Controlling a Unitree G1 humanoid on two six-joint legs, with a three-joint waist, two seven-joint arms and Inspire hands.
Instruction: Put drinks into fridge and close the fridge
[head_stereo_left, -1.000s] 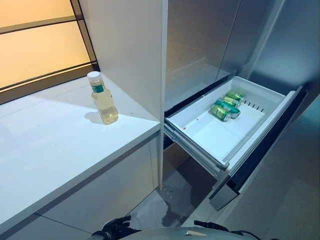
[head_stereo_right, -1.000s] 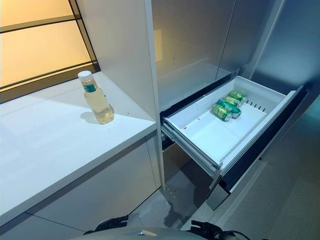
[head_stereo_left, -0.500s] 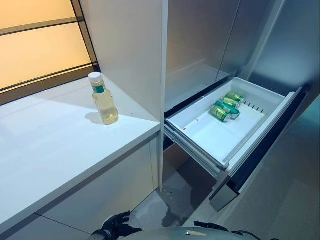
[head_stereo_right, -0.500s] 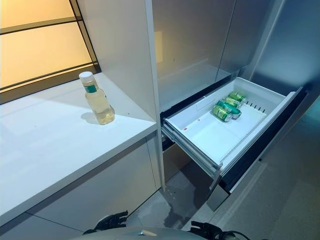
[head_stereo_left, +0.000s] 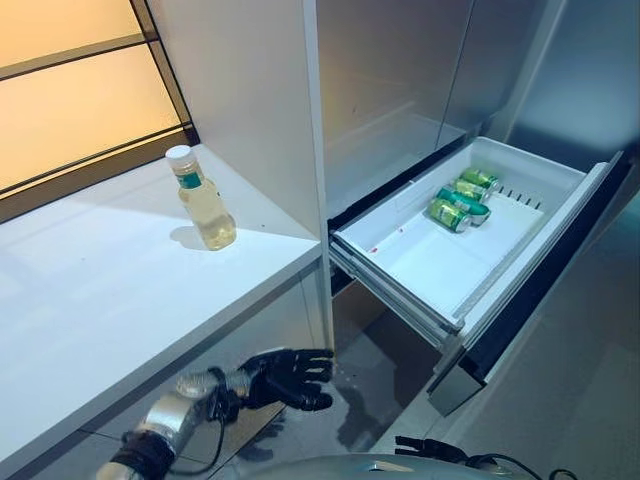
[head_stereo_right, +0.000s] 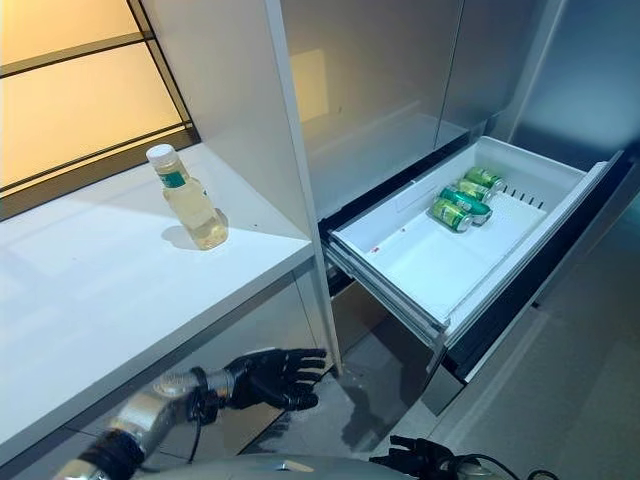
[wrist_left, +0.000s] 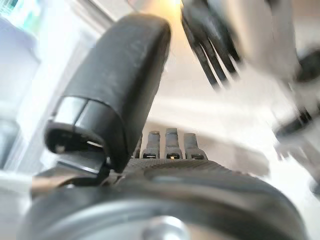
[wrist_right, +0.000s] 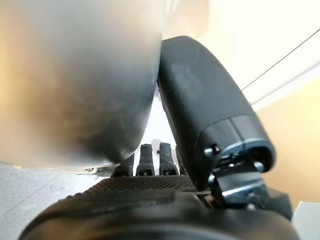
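A bottle (head_stereo_left: 203, 200) of pale yellow drink with a white cap and green label stands upright on the white counter (head_stereo_left: 100, 300), near its right end. The fridge's lower drawer (head_stereo_left: 395, 285) is pulled out, with green cans (head_stereo_left: 460, 200) lying at its far end. My left hand (head_stereo_left: 290, 378) is open, fingers spread, in the air below the counter's front edge, well under and short of the bottle; it also shows in the left wrist view (wrist_left: 120, 90). My right hand (wrist_right: 210, 100) is open and empty, low by my body (head_stereo_right: 410, 458).
A tall white panel (head_stereo_left: 250, 100) stands between the counter and the steel fridge doors (head_stereo_left: 400, 80). The drawer's dark front (head_stereo_left: 540, 290) juts into the floor space on the right. An amber window (head_stereo_left: 70, 100) runs behind the counter.
My left hand has risen from the bottom edge and reached forward below the counter. The camera has shifted a little. The bottle, cans and drawer have not moved.
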